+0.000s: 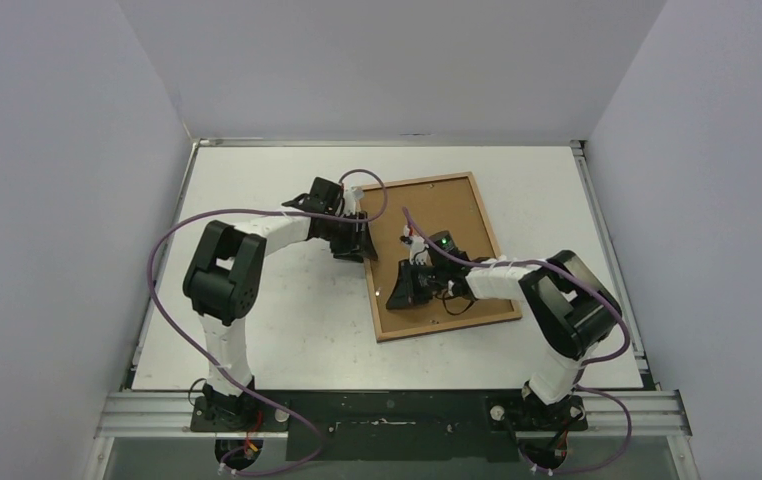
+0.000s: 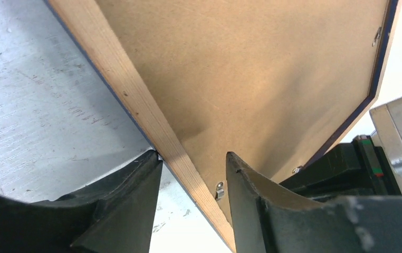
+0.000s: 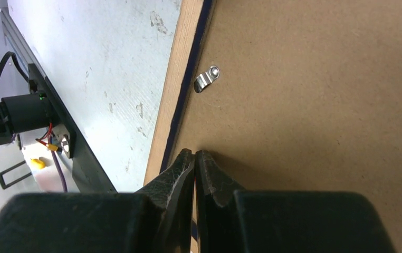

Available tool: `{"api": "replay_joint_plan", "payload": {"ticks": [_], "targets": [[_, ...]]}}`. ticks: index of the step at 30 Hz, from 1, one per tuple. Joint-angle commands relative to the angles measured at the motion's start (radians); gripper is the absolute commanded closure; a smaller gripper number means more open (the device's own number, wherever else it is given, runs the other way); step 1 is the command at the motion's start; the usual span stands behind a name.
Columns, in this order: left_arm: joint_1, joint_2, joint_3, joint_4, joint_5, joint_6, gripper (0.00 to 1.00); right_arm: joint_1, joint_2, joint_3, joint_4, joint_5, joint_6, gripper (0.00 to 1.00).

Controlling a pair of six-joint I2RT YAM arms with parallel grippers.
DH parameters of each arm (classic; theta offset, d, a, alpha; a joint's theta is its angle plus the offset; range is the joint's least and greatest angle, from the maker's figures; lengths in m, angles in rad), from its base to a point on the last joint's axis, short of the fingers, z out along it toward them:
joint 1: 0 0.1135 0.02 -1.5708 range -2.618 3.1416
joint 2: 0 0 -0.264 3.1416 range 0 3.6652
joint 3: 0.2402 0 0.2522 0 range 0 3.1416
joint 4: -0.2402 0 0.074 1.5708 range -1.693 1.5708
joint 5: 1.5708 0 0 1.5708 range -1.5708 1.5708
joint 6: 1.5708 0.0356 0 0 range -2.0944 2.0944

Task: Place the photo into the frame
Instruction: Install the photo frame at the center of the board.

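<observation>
From the top external view, the frame [image 1: 417,183] is seen lying flat on the white bench [image 1: 287,320], back side up and turned slightly out of square. Its brown backing board [image 1: 457,215] is seated inside the wooden rails. The left pincer [image 1: 355,245] is placed at the frame's left rail, about midway along it. The right pincer [image 1: 395,298] is set down on the backing board, just inside that same rail and nearer the arm bases.

In the left wrist view, the left pincer [image 2: 193,158] is seen open, with its fingers [image 2: 135,200] spread to either side of the frame [image 2: 135,105] rail. One finger is over the bench [image 2: 40,105] and the other over the backing board [image 2: 251,79]. A gap is visible between the rail and the inner finger (whether the outer tip touches the wood cannot be told). A small metal tab [image 2: 219,190] is fixed just inside the rail, between the fingers.

In the right wrist view, the right pincer [image 3: 194,155] is seen closed, with the fingertips pressed together and nothing between them. The tips rest on the backing board [image 3: 320,132], just beside the frame's [image 3: 180,79] inner edge. A metal tab [image 3: 207,79] lies on the board further along that rail, and the bench [image 3: 109,52] is seen beyond the frame.
</observation>
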Motion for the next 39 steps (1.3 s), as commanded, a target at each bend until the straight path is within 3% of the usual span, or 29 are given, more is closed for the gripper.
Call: {"api": "replay_joint_plan", "payload": {"ticks": [1,13,21,27,31,34,36,39], "targets": [[-0.001,-0.08,0.048,0.007,0.038,0.047,0.52,-0.002,-0.041,-0.061,0.105,0.107,0.021,0.95],[0.037,0.028,0.126,-0.033,-0.017,0.171,0.58,0.069,-0.082,-0.092,0.197,0.294,0.095,0.95],[0.056,0.02,0.134,-0.007,0.006,0.144,0.61,0.093,-0.093,-0.081,0.17,0.314,0.084,0.95],[0.144,0.093,0.374,-0.068,0.038,0.227,0.41,0.09,-0.122,-0.045,0.092,0.317,0.051,0.95],[0.207,0.19,0.538,-0.06,0.082,0.193,0.38,0.053,-0.15,0.027,0.024,0.37,0.01,0.94],[0.249,0.197,0.54,-0.04,0.071,0.165,0.38,0.046,-0.048,0.238,-0.095,0.491,-0.07,0.71],[0.271,0.178,0.52,-0.036,0.07,0.153,0.38,0.06,0.017,0.336,-0.13,0.538,-0.093,0.61],[0.306,0.138,0.481,-0.042,0.064,0.164,0.38,0.091,0.127,0.49,-0.202,0.579,-0.129,0.54]]}}
